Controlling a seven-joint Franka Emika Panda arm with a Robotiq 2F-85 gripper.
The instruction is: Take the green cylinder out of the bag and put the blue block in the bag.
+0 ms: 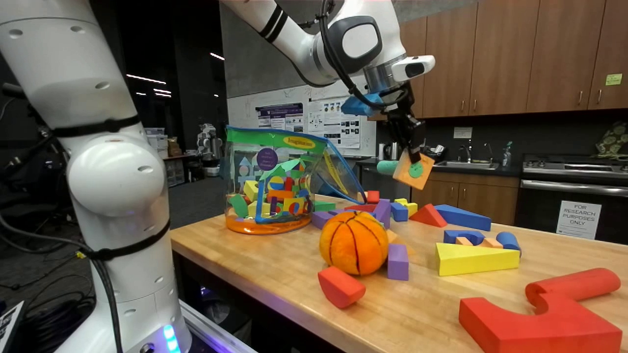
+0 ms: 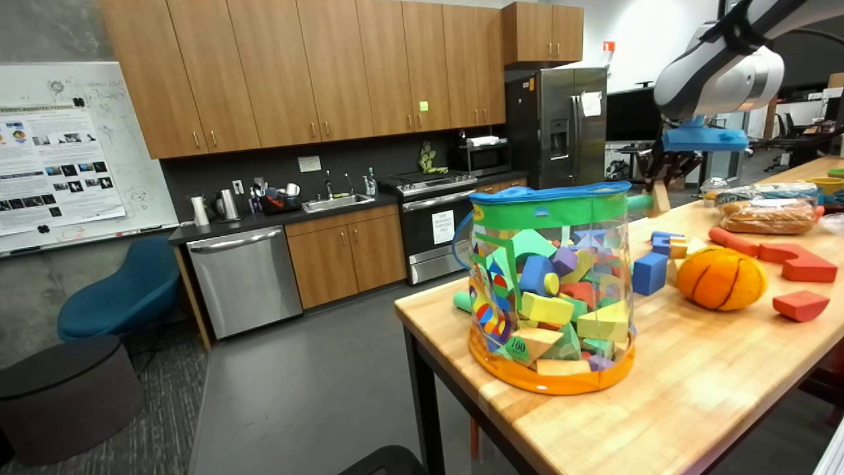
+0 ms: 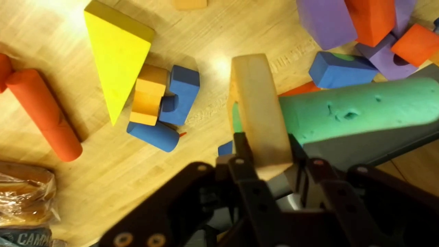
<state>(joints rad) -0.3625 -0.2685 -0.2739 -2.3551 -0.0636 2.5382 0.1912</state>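
My gripper (image 1: 415, 156) is shut on a tan-orange block (image 1: 421, 180), held in the air above the table. The green cylinder (image 1: 387, 167) is stuck through this block and sticks out to one side; its round end shows on the block's other face. In the wrist view the block (image 3: 259, 92) sits between the fingertips and the green cylinder (image 3: 363, 106) points right. The clear bag (image 1: 274, 140) stands upright on the table, full of blocks, its top flap hanging open. Several blue blocks lie on the table, among them a wedge (image 1: 463, 216) and an arch (image 3: 183, 94); which one is meant I cannot tell.
An orange ball (image 1: 353, 242) sits near the bag. A yellow wedge (image 1: 476, 260), red pieces (image 1: 539, 323) and purple blocks (image 1: 398, 262) lie around on the wooden table. Packaged bread (image 2: 768, 216) lies at the table's far part.
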